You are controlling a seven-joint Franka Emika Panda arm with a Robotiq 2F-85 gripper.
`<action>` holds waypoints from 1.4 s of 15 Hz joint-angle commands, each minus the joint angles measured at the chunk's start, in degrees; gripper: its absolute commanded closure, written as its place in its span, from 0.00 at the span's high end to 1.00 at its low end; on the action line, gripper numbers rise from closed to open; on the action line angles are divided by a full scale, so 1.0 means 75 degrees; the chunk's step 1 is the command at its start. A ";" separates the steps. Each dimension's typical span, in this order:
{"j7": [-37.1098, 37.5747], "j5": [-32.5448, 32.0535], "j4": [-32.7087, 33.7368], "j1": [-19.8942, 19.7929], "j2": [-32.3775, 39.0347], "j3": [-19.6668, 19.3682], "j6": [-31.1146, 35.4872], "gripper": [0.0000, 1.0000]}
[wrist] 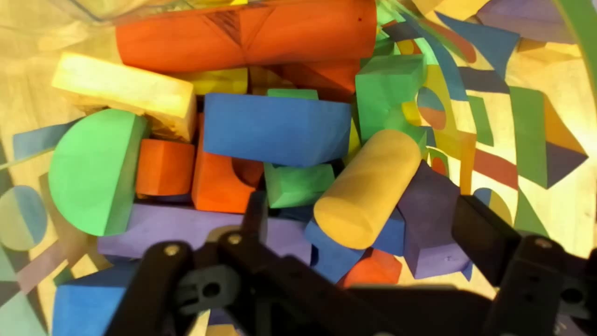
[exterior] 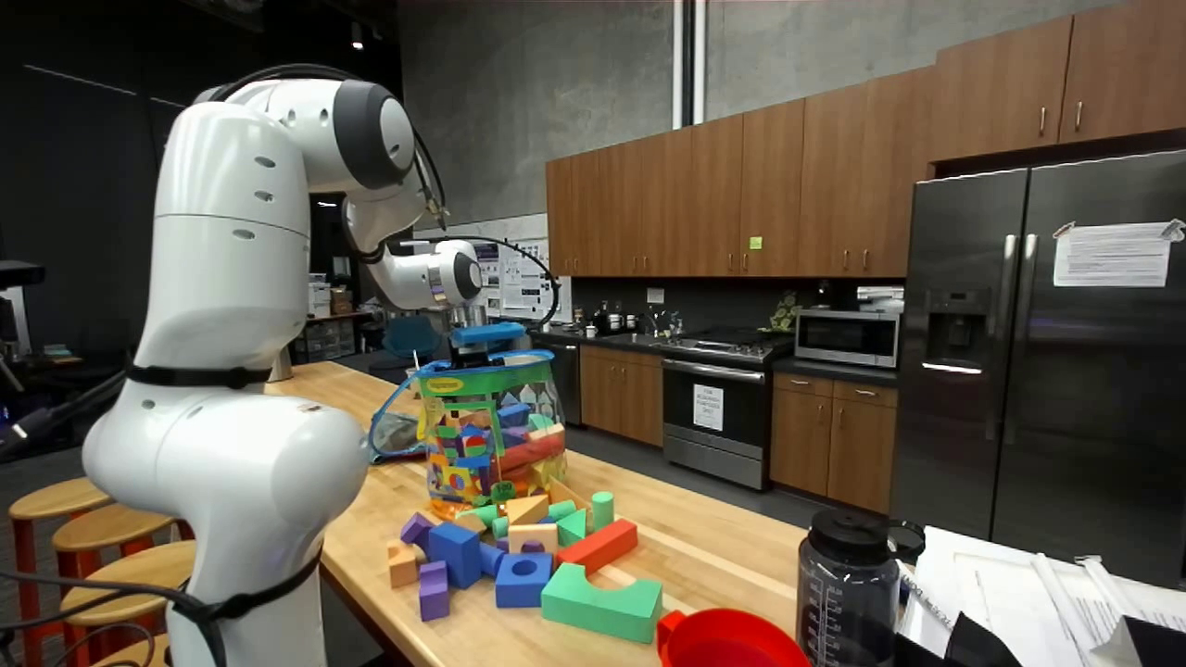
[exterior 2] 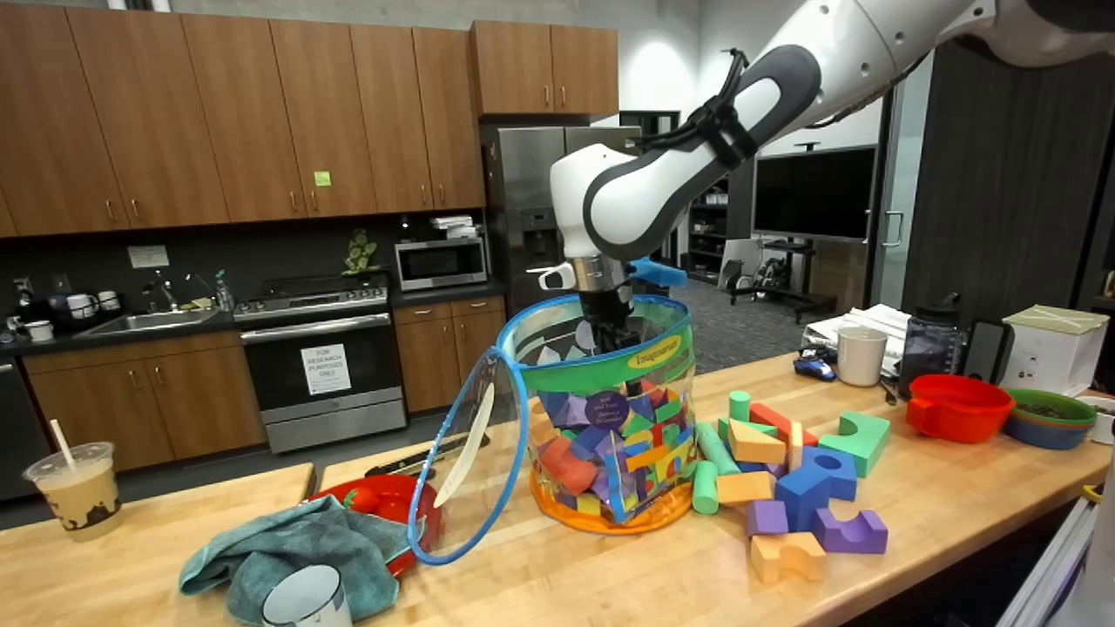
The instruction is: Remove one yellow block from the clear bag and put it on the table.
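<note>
The clear bag stands upright on the table (exterior 2: 679, 583), its green top band (exterior 2: 601, 373) visible in both exterior views (exterior: 496, 380). Its round top is open and many-coloured blocks fill its lower part. My gripper (exterior 2: 614, 335) points down through the opening, fingers inside the bag. In the wrist view the gripper (wrist: 368, 214) is open with nothing between its fingertips. A yellow cylinder block (wrist: 368, 186) lies tilted on top of the pile, below and between the fingers. A pale yellow bar block (wrist: 123, 88) lies further left. More yellow pieces are partly hidden under other blocks.
The bag's see-through lid (exterior 2: 470, 470) hangs open at its side. Loose blocks (exterior 2: 806, 496) lie on the table beside the bag. A red bowl (exterior 2: 958, 409), a dark bottle (exterior: 848, 593), a teal cloth (exterior 2: 296, 553) and a white cup (exterior 2: 305, 596) also stand or lie there.
</note>
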 commanded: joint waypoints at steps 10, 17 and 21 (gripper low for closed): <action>0.0903 0.0505 -0.0673 0.0047 0.0146 0.0259 0.1400 1.00; 0.0739 -0.0195 -0.0639 -0.0006 0.0113 0.0147 0.1296 1.00; 0.0693 -0.0482 -0.0542 -0.0037 0.0170 0.0137 0.1231 1.00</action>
